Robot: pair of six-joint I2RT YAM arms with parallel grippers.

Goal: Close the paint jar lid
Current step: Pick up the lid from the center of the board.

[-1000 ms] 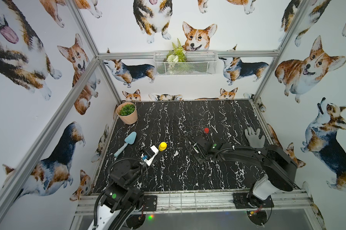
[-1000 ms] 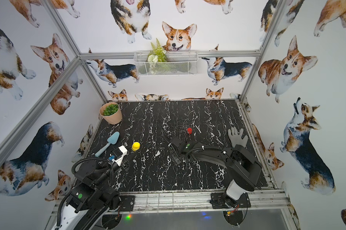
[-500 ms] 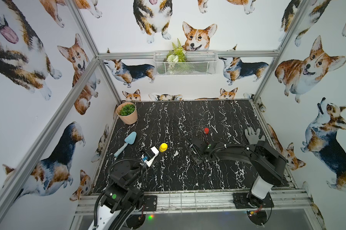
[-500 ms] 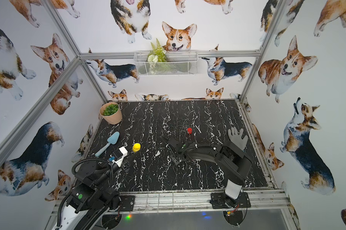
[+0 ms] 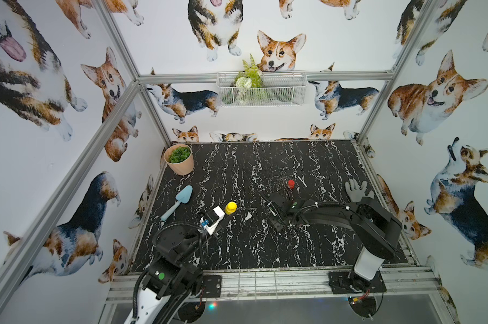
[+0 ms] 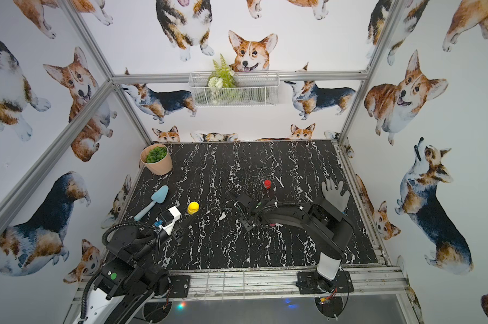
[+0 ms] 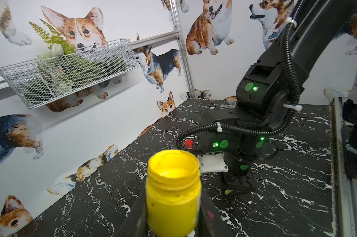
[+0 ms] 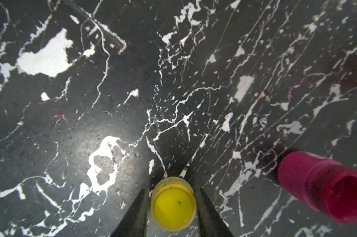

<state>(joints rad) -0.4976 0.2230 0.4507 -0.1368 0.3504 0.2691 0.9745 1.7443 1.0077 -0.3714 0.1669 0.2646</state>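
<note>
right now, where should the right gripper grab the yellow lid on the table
Grip the yellow lid by its side wall, across its width, coming straight down from above. It lies flat on the table, so only the rim offers opposite faces; the right gripper straddles it.

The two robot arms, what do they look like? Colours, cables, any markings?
The left arm and right arm are black with a white base segment. Ribbed black cable hoses run along both; white zip ties hold the right one's. Round green stickers mark joints. A white camera block sits on the left wrist; the fingers are dark, tapering blades.
</note>
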